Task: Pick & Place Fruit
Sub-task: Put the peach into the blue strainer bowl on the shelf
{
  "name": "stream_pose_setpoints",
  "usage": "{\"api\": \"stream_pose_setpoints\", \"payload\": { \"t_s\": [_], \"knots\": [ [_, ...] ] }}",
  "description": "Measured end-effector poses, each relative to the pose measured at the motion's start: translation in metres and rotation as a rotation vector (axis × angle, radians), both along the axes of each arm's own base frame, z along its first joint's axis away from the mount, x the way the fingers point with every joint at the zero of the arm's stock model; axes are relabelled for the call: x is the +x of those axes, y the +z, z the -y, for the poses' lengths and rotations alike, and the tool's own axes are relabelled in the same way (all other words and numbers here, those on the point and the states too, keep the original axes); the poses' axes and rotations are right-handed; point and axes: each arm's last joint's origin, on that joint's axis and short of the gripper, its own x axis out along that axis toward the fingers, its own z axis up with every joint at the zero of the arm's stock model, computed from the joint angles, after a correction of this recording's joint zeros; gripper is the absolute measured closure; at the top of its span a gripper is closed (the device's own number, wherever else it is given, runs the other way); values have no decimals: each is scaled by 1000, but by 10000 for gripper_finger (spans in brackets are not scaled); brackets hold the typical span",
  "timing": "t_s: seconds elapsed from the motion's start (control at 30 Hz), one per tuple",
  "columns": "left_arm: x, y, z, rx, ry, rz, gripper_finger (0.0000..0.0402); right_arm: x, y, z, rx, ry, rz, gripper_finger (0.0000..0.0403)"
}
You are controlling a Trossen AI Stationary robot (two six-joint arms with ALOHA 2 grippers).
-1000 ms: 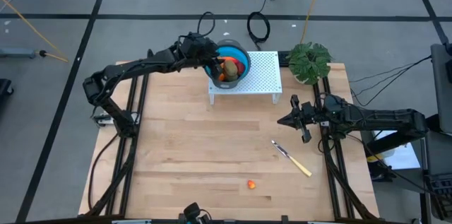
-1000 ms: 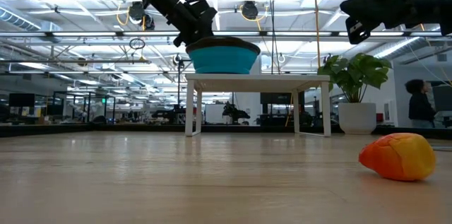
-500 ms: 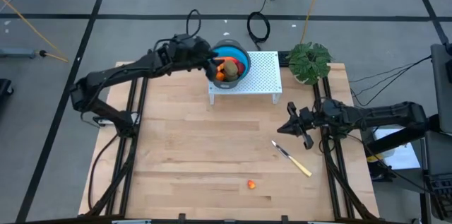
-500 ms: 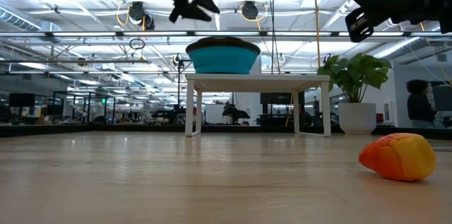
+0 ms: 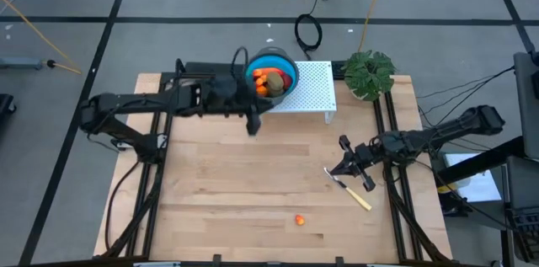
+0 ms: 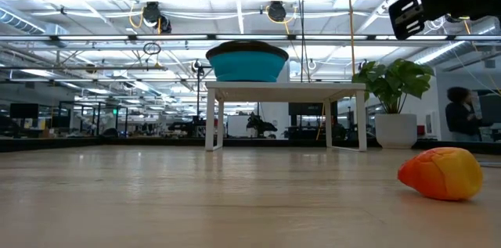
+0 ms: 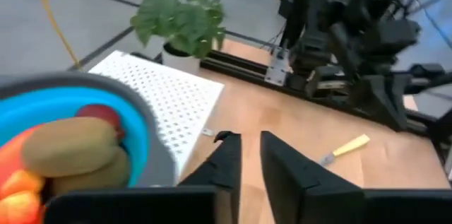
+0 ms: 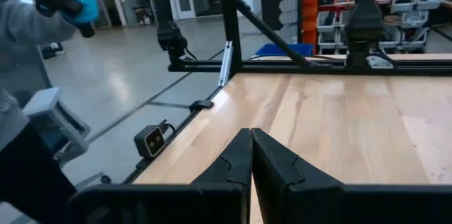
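Over on the left side, the left gripper (image 5: 252,124) hangs above bare wood just in front of the white perforated stand (image 5: 312,90), fingers drawn near each other with a narrow gap between them and nothing in it, as the left wrist view shows plainly. Right beside it, up on that stand, sits the blue bowl (image 5: 287,68), and it already carries fruit: a brown-green oval (image 7: 67,143), a dark red ball (image 7: 99,114) tucked behind it, and orange-red pieces (image 7: 20,185) crowding the near wall. Moving toward the middle, one small orange-red fruit (image 5: 300,219) lies alone near the front edge of the table (image 5: 202,191), well apart from both arms; the low view shows it resting on its side, rounded and likely to roll. Further right, the pale-handled knife (image 5: 352,191) lies flat on the wood, and the right gripper (image 5: 347,168) hovers almost over its blade end, fingers pressed together, holding nothing. At the far right back corner stands a potted plant (image 5: 369,73). The risks from here, as I judge them: a gripper coming down off-centre on that rounded fruit could nudge it off the front edge, and the right gripper, so close to the knife, could knock it if it drops or swings low.
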Motion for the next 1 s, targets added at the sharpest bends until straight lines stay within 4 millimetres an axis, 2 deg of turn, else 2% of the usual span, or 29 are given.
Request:
{"api": "stream_pose_setpoints", "payload": {
  "t_s": [0.17, 0.37, 0.53, 0.73, 0.9, 1.0],
  "knots": [
    [3, 1, 41, 40, -62, 0, 396, 0, -2, -12, -15, 16, -8, 403],
    [5, -4, 71, 31, -148, 60, 386, 1, 0, -25, -36, 56, -8, 403],
    [7, -25, 79, 9, -166, 108, 399, 10, 13, -40, -97, 61, -28, 403],
    [6, -48, 80, -29, -207, 113, 388, 26, 25, -60, -175, 63, -131, 403],
    [-6, -61, 82, -40, -249, 88, 400, 44, 31, -76, -212, 31, -167, 403],
    [-19, -65, 86, -46, -276, 107, 393, 55, 32, -86, -230, 16, -183, 403]
  ]
}}
